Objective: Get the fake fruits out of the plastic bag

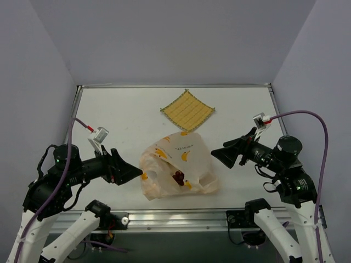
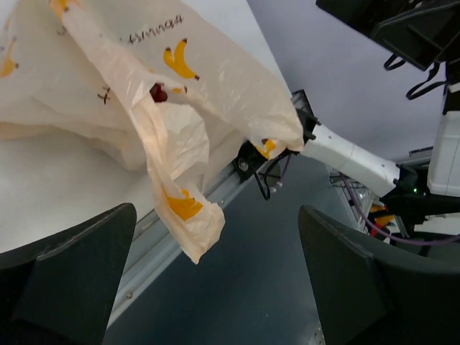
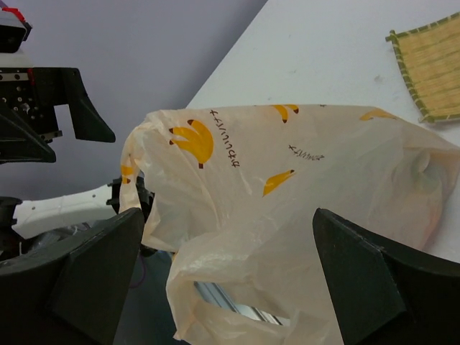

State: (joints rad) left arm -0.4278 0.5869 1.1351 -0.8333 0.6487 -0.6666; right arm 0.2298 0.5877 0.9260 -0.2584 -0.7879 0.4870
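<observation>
A translucent plastic bag (image 1: pixel 178 164) printed with yellow bananas lies crumpled at the table's near middle. A dark red grape bunch (image 1: pixel 179 177) shows through it, and also in the left wrist view (image 2: pixel 157 91). The other fake fruits are hidden. My left gripper (image 1: pixel 137 173) is open and empty, just left of the bag; the bag lies well below its fingers (image 2: pixel 68 273). My right gripper (image 1: pixel 218 155) is open and empty just right of the bag (image 3: pixel 287 194).
A yellow woven mat (image 1: pixel 187 109) lies behind the bag, also in the right wrist view (image 3: pixel 431 68). The table's metal front edge (image 1: pixel 175 215) runs just below the bag. Grey walls enclose the table.
</observation>
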